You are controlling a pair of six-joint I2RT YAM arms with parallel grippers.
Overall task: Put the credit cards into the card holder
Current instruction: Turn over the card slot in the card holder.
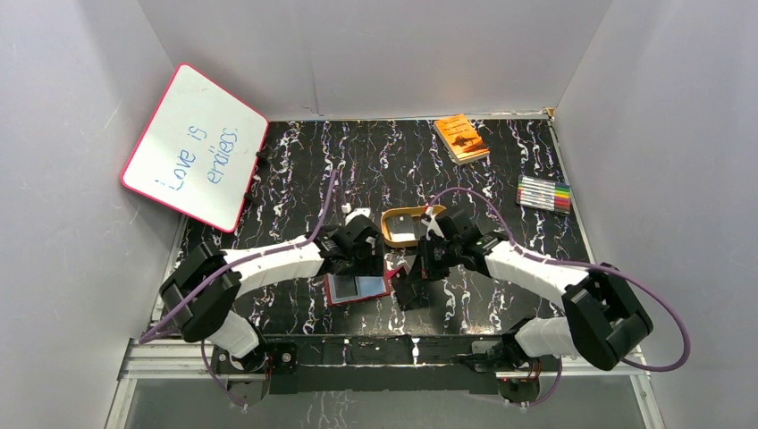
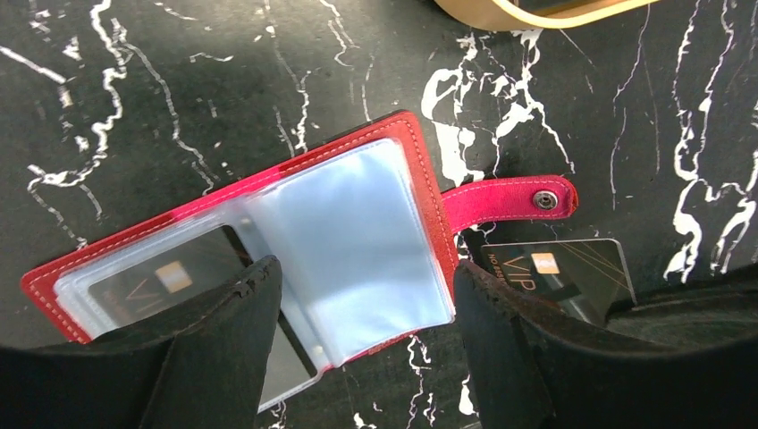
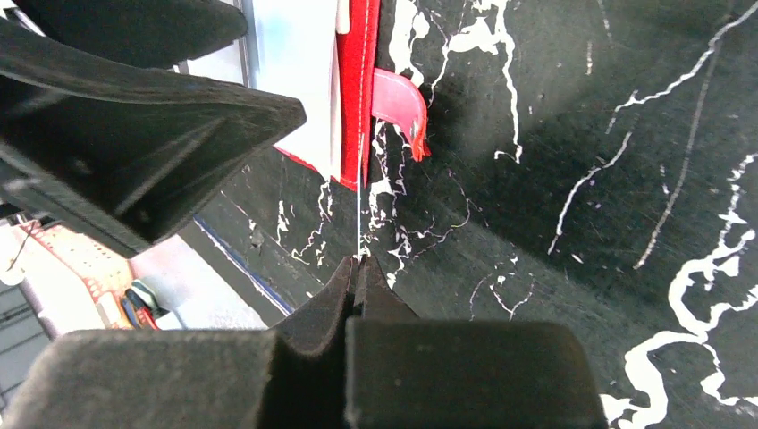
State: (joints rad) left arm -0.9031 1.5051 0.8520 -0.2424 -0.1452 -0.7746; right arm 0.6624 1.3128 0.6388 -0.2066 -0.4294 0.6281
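The right end effector [image 3: 357, 271], pinching 1 black credit card [image 2: 559, 268] edge-on, sits just right of the open red card holder [image 2: 357, 214], which lies on the bench [image 1: 501, 170] beneath the spread left end effector [image 2: 365, 277].

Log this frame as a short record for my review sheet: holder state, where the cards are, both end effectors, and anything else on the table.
card holder: open, clear sleeves facing up, snap tab undone
sleeved card: one dark card in a left-side sleeve
loose card: black VIP card, just beyond the snap tab, off the holder
left end effector: open, straddling the holder's sleeves
right end effector: shut on the black VIP card
other items: gold tray, orange book, markers, whiteboard
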